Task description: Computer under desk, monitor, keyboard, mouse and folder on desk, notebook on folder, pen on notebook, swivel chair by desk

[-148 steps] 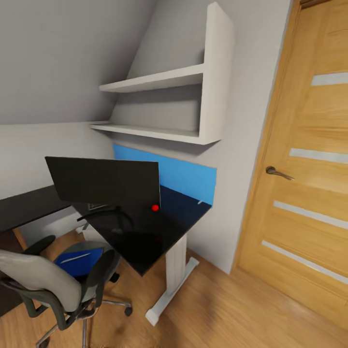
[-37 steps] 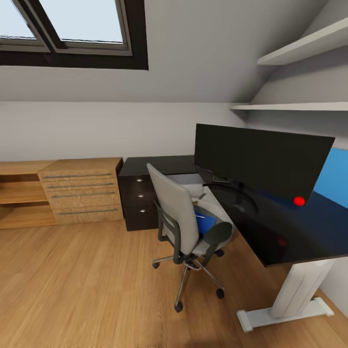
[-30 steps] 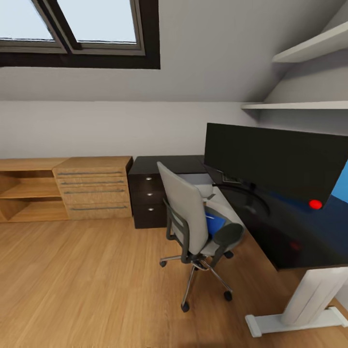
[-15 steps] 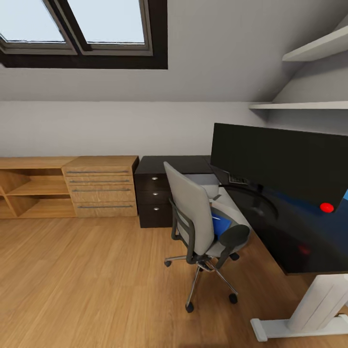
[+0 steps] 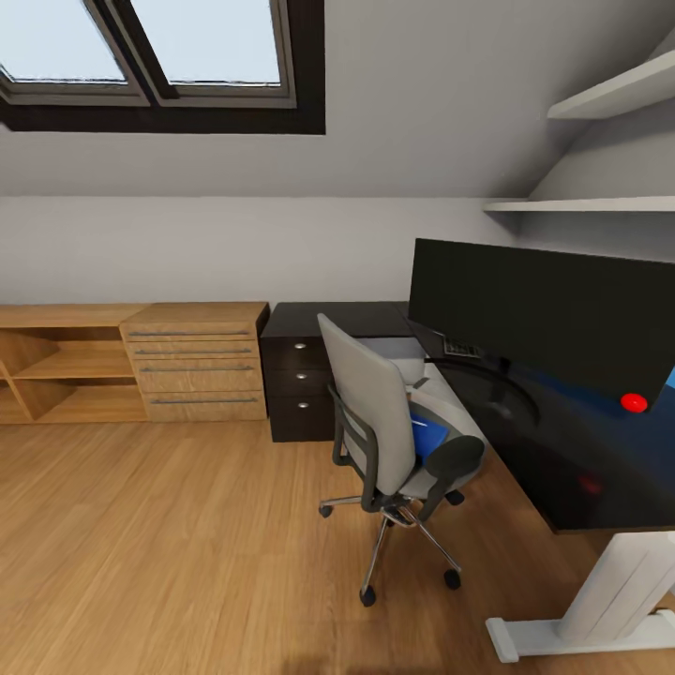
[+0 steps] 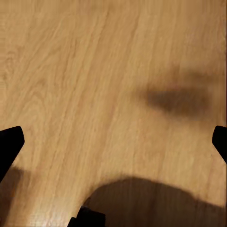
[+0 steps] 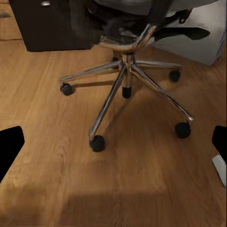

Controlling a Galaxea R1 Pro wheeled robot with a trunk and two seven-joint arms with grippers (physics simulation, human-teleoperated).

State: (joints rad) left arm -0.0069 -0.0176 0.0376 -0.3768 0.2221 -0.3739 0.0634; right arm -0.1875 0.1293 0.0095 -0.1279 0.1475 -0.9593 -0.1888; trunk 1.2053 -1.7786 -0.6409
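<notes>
— What's nearest?
— The left gripper point(image 6: 113, 142) and right gripper point(image 7: 113, 142), both spread wide over bare wooden floor point(image 5: 169, 544), holding nothing.
— And beyond?
— The swivel chair point(image 5: 384, 441) stands before the desk point(image 5: 562, 469), its back hiding most of the blue folder point(image 5: 429, 436) on the seat. The monitor point(image 5: 544, 314) stands on the desk. Farther off: black drawer unit point(image 5: 298, 375), wooden shelf bench point(image 5: 131, 361), skylight point(image 5: 169, 56).

Wooden shelf bench point(image 5: 131, 361) — white wall shelves point(image 5: 600, 150)
</notes>
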